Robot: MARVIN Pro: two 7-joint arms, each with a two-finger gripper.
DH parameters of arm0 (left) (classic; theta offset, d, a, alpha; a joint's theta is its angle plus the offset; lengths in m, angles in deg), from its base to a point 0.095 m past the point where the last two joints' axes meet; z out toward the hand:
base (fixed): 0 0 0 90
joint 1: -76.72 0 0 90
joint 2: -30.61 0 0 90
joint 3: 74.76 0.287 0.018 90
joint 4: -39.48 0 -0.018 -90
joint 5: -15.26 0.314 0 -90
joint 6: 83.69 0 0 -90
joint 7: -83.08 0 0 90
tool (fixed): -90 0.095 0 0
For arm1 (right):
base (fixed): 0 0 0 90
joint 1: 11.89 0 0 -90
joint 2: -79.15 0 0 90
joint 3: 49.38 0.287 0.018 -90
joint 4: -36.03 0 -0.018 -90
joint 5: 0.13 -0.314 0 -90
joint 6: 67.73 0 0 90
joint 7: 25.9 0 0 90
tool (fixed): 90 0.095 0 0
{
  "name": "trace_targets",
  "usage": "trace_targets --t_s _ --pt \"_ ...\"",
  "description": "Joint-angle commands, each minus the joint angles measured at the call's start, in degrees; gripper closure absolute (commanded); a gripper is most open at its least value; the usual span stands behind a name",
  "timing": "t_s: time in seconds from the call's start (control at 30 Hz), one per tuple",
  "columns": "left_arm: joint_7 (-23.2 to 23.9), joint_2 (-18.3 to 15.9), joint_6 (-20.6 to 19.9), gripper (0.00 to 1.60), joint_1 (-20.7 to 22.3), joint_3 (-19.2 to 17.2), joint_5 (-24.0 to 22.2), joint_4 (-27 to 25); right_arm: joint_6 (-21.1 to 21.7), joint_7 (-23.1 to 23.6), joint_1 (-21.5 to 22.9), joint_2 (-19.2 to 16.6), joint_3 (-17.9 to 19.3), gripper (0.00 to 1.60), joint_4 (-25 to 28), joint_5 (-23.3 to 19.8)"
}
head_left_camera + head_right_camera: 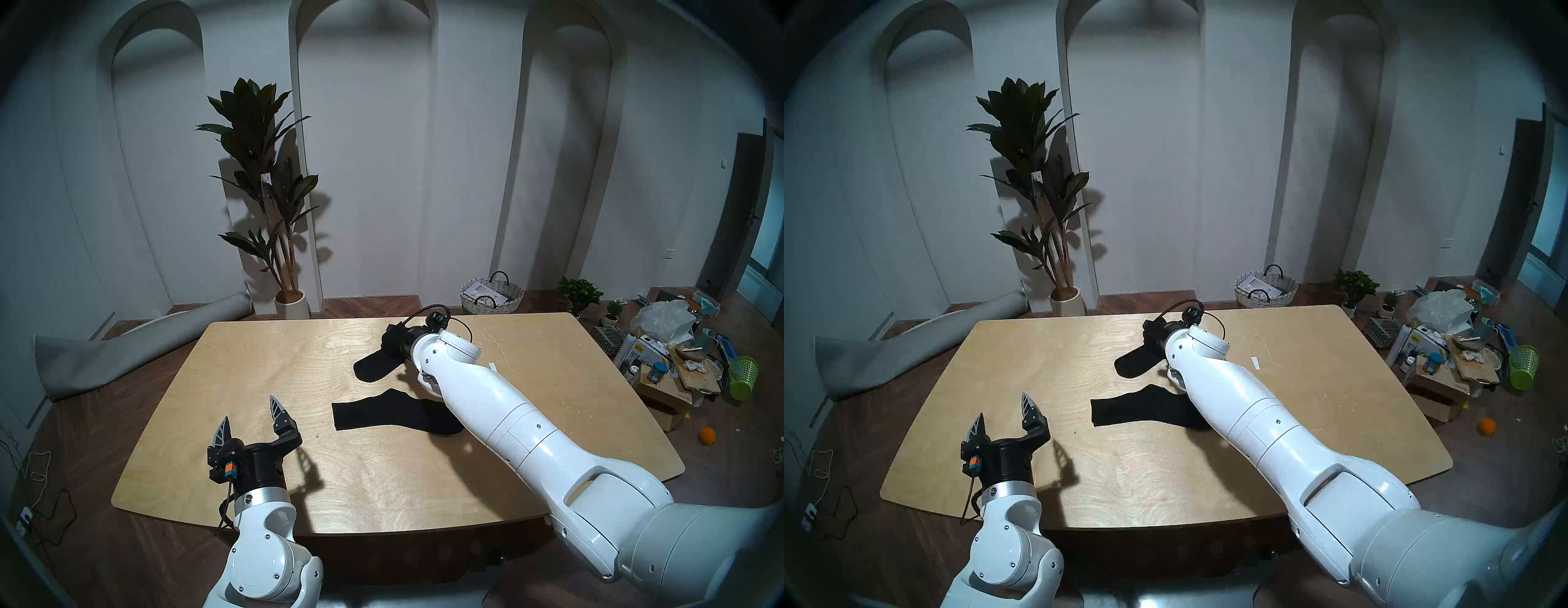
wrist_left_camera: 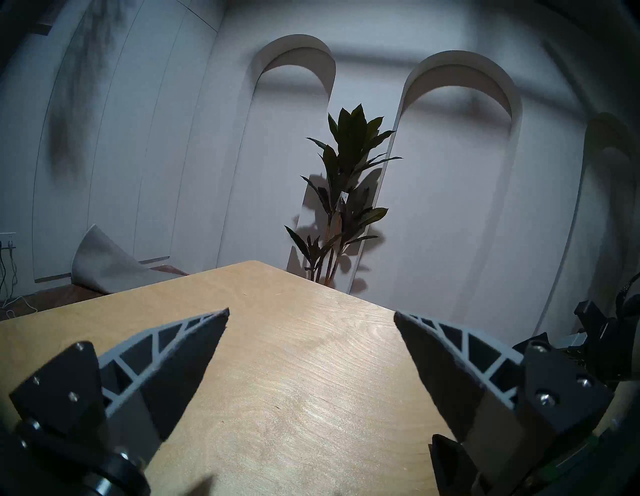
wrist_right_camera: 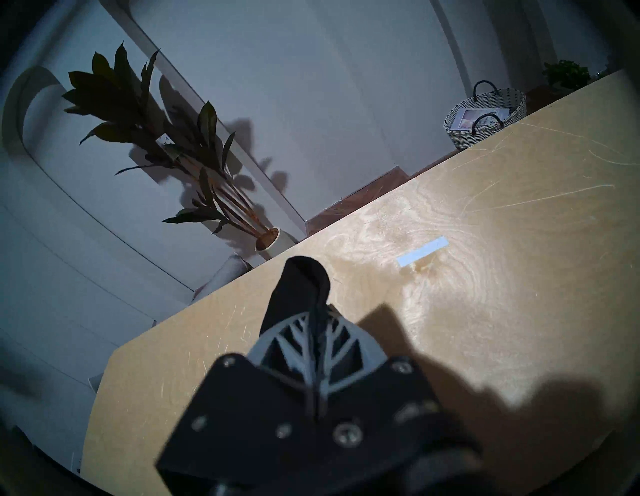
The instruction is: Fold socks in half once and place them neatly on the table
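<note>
Two black socks are on the light plywood table (image 1: 263,356). One sock (image 1: 382,411) lies flat near the middle, its right end hidden under my right forearm. The other sock (image 1: 373,366) hangs from my right gripper (image 3: 313,313) just beyond it. In the right wrist view the fingers are shut on that sock (image 3: 299,287), and its free end droops left toward the tabletop. My left gripper (image 1: 248,407) hovers open over the near left of the table, left of the flat sock (image 1: 1136,406). Nothing is between its fingers (image 2: 194,350).
A white tape strip (image 3: 422,251) lies on the table right of the held sock. Beyond the far edge stand a potted plant (image 1: 271,204) and a woven basket (image 1: 492,295). A rolled grey mat (image 1: 127,352) lies on the floor left, and boxes and clutter (image 1: 670,361) are on the right.
</note>
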Motion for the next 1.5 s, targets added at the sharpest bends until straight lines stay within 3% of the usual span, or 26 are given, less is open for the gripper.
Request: trace_targets --t_s 0.0,0.3,0.33,0.4,0.43,0.77,1.37,1.47 --pt "-2.32 -1.31 1.89 0.00 -0.21 0.71 0.82 -1.59 -1.08 1.88 2.53 1.63 -1.84 1.60 -1.10 2.06" --pt "-4.40 -1.49 2.62 0.00 -0.64 0.67 1.19 -1.71 -2.57 3.96 4.48 4.32 -3.50 1.60 -6.71 3.06" --pt "-4.72 -1.42 2.70 0.00 -0.86 0.47 1.31 -1.93 -2.82 4.46 4.68 4.69 -3.80 1.42 -7.59 3.17" --pt "-4.81 -1.25 2.63 0.00 -0.96 0.37 1.45 -2.05 -2.99 4.97 4.76 4.88 -3.85 1.46 -7.96 3.07" --pt "-4.97 -1.35 2.62 0.00 -1.00 0.38 1.45 -2.13 -3.07 5.08 4.93 5.11 -3.93 1.59 -8.38 3.07" --pt "-5.92 -1.75 2.57 0.00 -1.35 -0.06 1.41 -2.51 -3.49 6.45 4.89 6.39 -5.11 1.60 -9.63 3.14" --pt "-9.22 -2.71 5.09 0.00 -3.96 0.53 1.96 -3.64 -2.03 10.29 6.36 3.89 -10.72 1.60 -9.33 7.48" --pt "-9.77 -2.98 5.69 0.00 -4.06 0.87 1.87 -3.41 -0.88 10.57 7.09 3.32 -11.49 1.54 -9.03 7.89"
